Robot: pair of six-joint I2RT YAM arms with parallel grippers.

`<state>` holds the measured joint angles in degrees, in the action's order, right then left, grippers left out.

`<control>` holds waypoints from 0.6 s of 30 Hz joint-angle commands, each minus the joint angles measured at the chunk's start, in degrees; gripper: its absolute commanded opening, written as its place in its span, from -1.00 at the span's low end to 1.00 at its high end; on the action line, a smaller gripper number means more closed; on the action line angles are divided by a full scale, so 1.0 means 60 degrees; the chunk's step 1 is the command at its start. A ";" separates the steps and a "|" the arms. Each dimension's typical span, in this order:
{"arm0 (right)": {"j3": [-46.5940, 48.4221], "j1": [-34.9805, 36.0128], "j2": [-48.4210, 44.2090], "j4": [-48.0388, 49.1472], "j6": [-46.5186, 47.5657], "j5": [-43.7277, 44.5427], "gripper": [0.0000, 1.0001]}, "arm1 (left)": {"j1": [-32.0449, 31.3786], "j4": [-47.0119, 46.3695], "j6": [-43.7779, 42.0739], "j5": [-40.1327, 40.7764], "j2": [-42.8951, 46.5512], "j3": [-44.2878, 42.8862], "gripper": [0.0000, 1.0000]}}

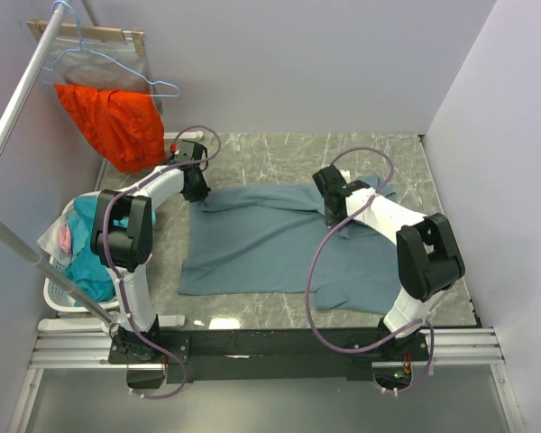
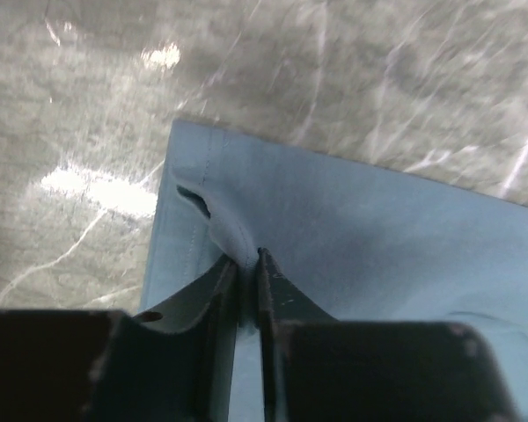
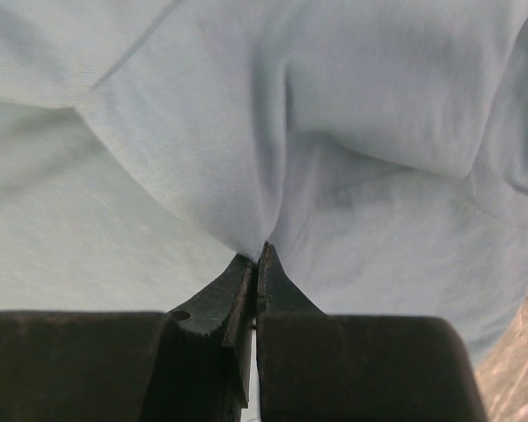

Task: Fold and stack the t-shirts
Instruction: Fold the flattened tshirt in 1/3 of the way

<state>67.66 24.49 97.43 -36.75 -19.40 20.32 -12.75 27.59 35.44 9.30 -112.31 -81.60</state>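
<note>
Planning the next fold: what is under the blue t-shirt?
Only the marble table shows around the t-shirt. Anything directly beneath it is covered by the cloth and cannot be seen.

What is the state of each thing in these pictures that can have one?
t-shirt: spread on the table, rumpled on the right side.
left gripper: shut on the t-shirt near a corner.
right gripper: shut on the t-shirt.
orange garment: hanging, off the table.
basket: holding clothes.
</note>
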 commanded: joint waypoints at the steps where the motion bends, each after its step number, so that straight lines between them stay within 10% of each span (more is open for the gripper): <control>1: -0.0407 -0.0053 0.0168 -0.0115 0.0142 0.0086 -1.00 | 0.0089 0.0248 -0.0136 0.0279 0.0306 0.0227 -0.59; 18: -0.0334 -0.0185 0.0109 -0.0173 -0.0063 0.0496 -1.00 | 0.1159 0.0323 -0.0399 -0.1022 0.0540 0.0226 -0.49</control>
<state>64.18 24.21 99.88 -36.64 -19.86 21.39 -5.65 29.61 34.76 5.63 -111.94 -79.88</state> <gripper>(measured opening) 0.019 0.231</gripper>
